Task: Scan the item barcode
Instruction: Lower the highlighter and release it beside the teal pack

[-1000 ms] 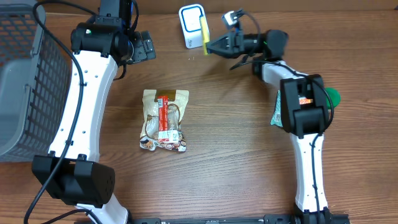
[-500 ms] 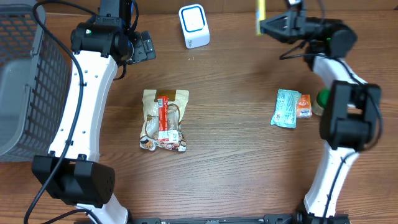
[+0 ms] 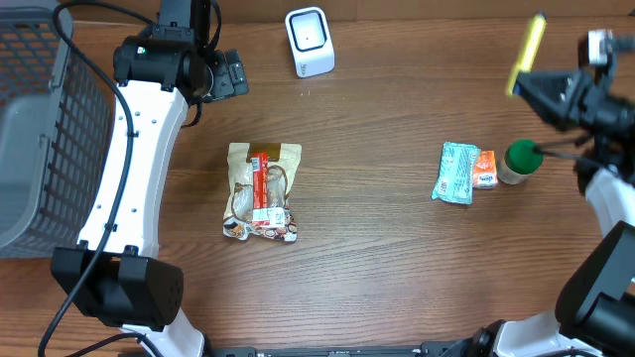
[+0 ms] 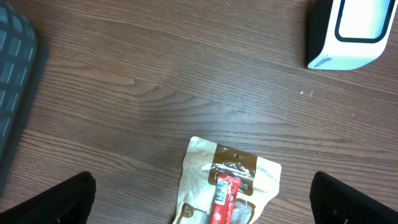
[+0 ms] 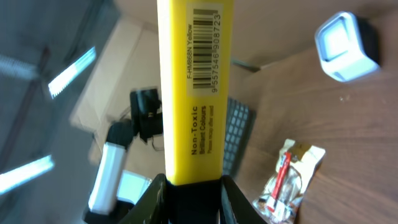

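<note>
- Wooden tabletop (image 3: 377, 248) is bearing a white boxy scanner (image 3: 310, 42).
- Right gripper (image 5: 191, 186) is pinching a yellow plastic marker (image 5: 189, 106), well apart.
- Probably already scanned, being carried off toward the packets.

One yellow marker pen (image 3: 526, 55), one white barcode scanner (image 3: 310, 42), one tan snack pouch (image 3: 262, 191), one teal packet (image 3: 456, 173), one small orange packet (image 3: 484, 170), one green-lidded jar (image 3: 519, 161), one grey mesh basket (image 3: 40, 129), two robot arms, left arm (image 3: 139, 149) and right arm (image 3: 607, 203)

Bare tabletop (image 3: 367, 188) between snack pouch (image 3: 262, 191) and teal packet (image 3: 456, 173); scanner (image 3: 310, 40) beyond, basket (image 3: 40, 119) left.
</note>
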